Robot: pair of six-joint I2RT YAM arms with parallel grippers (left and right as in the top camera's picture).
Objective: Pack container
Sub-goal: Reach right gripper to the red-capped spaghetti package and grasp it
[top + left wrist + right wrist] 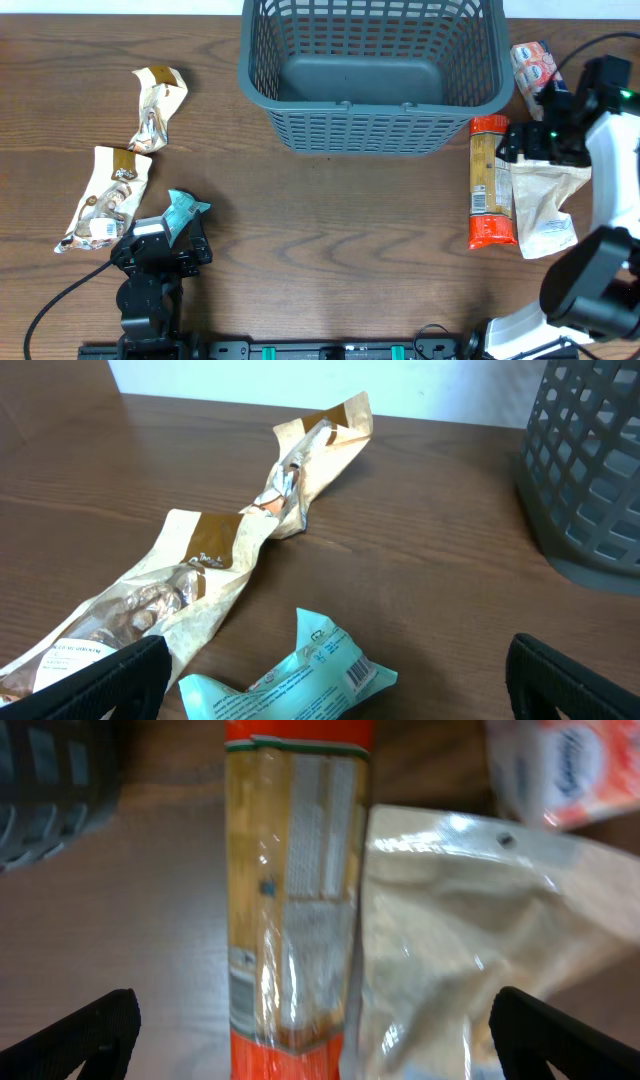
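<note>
- Sitting at the far middle of the table, the container [370, 130] is empty. It looks stiff and light (its thick rim is the place to grip, should it need shifting).
- Left gripper [335, 672], near left, has its fingers spread wide above and just short of the teal packet [186, 208], which looks soft and crinkly.
- Right gripper [315, 1020], fingers apart, hangs over the orange-ended pack [295, 870] and pale pouch [470, 920], right of the container.

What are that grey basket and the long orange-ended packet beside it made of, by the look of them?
The basket looks like moulded plastic, matte dark grey: even slotted walls and a thick rim. The long packet seems thin clear film, glossy, with orange printed ends: glare streaks across it, yellowish contents showing through.
</note>
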